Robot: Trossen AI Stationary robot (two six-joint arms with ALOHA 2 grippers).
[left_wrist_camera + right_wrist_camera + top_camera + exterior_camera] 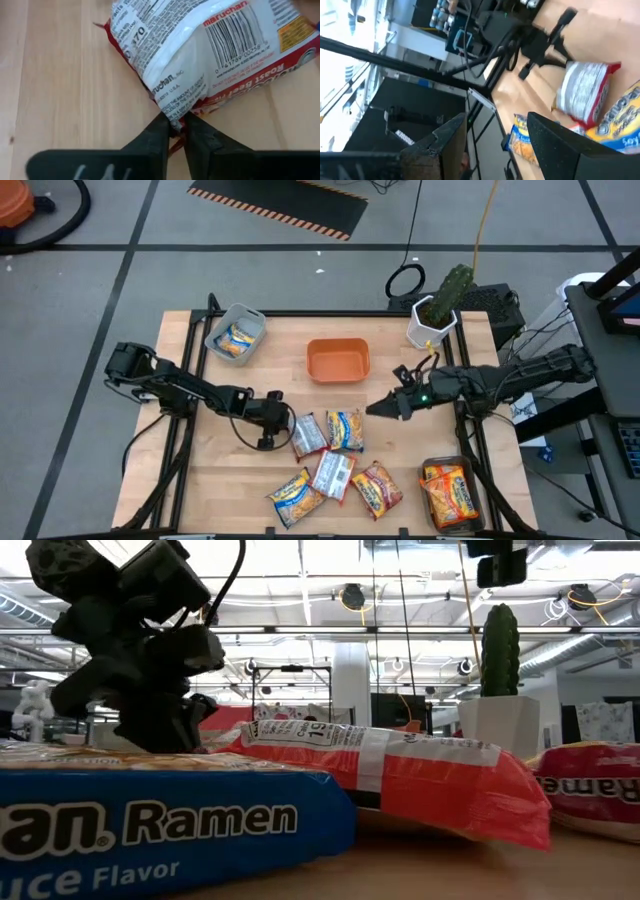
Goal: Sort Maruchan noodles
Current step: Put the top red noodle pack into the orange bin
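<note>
Your left gripper (175, 131) jaws pinch a silver-red packet (308, 434) below the orange bin (338, 360); four other packets remain unsorted.

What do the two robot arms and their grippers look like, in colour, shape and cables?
Both arms are dark, almost black, built of jointed segments with blocky housings. The left gripper has two slim, tapering black fingers. A black cable loops beside the left arm's wrist. The right gripper narrows to a dark point, and a small green light glows on its wrist.

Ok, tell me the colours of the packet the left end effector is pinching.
Silver-white back with red edges; the noodle packet shows best in the left wrist view.
</note>
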